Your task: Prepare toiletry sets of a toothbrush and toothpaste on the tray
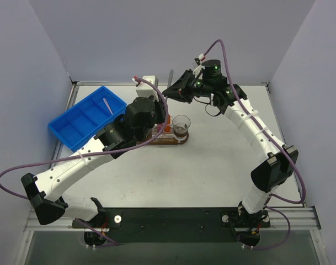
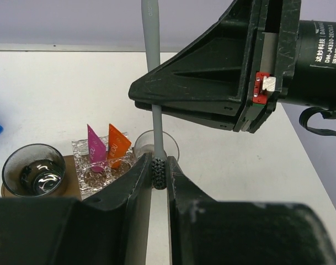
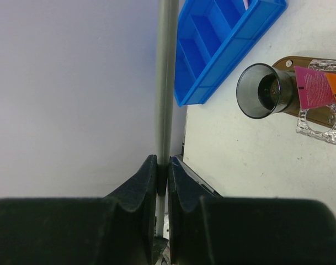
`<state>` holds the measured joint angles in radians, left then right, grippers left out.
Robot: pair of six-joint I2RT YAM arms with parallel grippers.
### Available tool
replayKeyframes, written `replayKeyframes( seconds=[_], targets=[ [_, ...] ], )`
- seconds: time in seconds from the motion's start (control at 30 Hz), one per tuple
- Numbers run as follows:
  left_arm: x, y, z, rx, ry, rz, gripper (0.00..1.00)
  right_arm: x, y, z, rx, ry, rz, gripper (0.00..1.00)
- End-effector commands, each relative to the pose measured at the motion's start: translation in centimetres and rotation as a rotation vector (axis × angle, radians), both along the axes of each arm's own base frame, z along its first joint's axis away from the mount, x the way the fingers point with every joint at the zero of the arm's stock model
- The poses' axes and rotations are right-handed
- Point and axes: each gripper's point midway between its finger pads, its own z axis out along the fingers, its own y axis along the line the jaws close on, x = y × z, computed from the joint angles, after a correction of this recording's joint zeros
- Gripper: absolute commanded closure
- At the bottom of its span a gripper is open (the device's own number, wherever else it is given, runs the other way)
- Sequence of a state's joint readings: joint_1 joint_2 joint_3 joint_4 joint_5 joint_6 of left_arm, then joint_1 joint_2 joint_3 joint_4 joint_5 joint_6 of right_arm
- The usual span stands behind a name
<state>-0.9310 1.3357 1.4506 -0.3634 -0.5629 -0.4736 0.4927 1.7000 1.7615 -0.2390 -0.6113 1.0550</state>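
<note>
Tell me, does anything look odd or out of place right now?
Yes: both grippers clamp the same grey toothbrush in mid-air, the left gripper at its lower end, the right gripper partway up. Nothing looks spilled or damaged.

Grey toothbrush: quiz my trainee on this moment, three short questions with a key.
1. True or false: the left gripper and the right gripper are both shut on the grey toothbrush.
2. What colour is the tube beside the orange tube in the clear holder? A pink, B green, C white.
3. Fill in: the blue bin sits on the ___ arm's side.
Key: 1 true; 2 A; 3 left.
</note>
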Motion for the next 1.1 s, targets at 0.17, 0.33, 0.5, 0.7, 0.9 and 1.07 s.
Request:
replayKeyframes(
  seconds=[0.17,0.33,0.5,0.7,0.9,1.07],
  targets=[
    [-1.5,-0.5,3.3,-0.149,-0.038,-0.164,0.27,0.6,-1.4,4.1,0.044,-0.171,0.025,1.0],
    [0.6,3.4,3.8,-0.288,0.032,-0.133,0.22,0.5,-4.3,5.1,0.026,-0.264,0.053,1.0],
    [1.4,2.9,5.2,-0.443,0.081,-0.238,0.21,-2.6,-5.8,4.2,-0.019,-0.299,0.204,1.0],
    [2.4,-0.8,6.2,-0.574,0.122,-0.412,0.2,-7.4,-5.2,2.5,0.012,-0.221,0.399,1.0],
    [2.7,-3.4,5.8,-0.646,0.182,-0.527,0.2,-10.9,-4.7,1.9,0.028,-0.174,0.505,1.0],
    [2.7,-3.6,5.2,-0.687,0.198,-0.527,0.2,-12.9,-4.1,1.4,0.041,-0.142,0.57,1.0]
  ],
)
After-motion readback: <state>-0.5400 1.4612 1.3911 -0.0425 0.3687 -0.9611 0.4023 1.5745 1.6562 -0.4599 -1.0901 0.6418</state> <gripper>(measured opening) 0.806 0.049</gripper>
